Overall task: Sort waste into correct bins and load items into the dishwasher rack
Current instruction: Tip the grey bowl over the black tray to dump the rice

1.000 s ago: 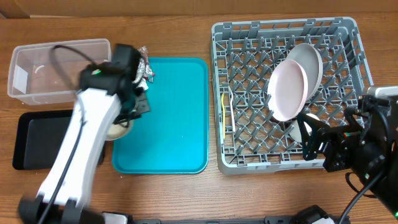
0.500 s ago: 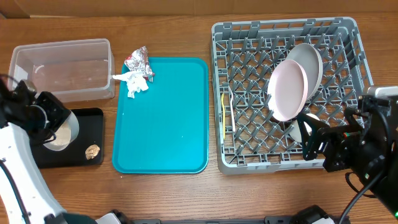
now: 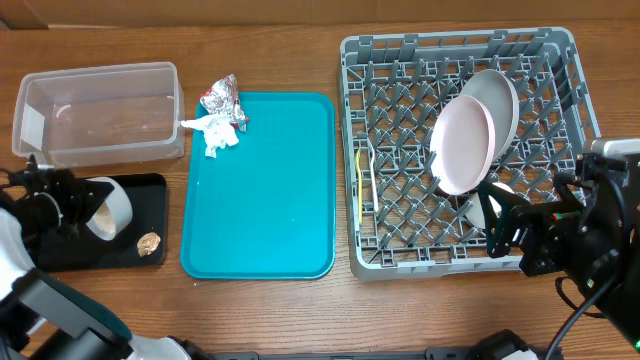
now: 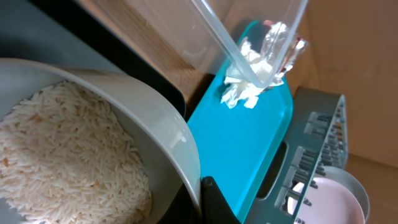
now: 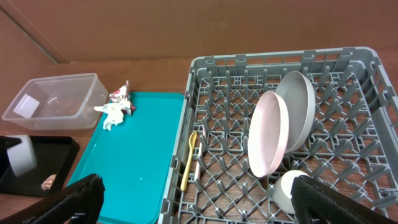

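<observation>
Bowl: small grey bowl (image 3: 103, 209), tilted, holding white rice (image 4: 62, 155), over the black tray (image 3: 152, 192) left of the teal tray (image 3: 262, 190).
Left gripper (image 3: 82, 205): clamped on the bowl's rim.
Done: plates (image 3: 462, 145), cutlery (image 3: 361, 185) and cup (image 5: 289, 186) in the rack (image 3: 450, 40) right of the teal tray; brown scrap (image 3: 149, 241) binned.
Left to do: rice, bowl, foil wrapper (image 3: 220, 115) at the teal tray's far left corner.
Right gripper (image 3: 497, 232): jaws wide apart, empty.

no readable text, label, brand or number shows on anything.
</observation>
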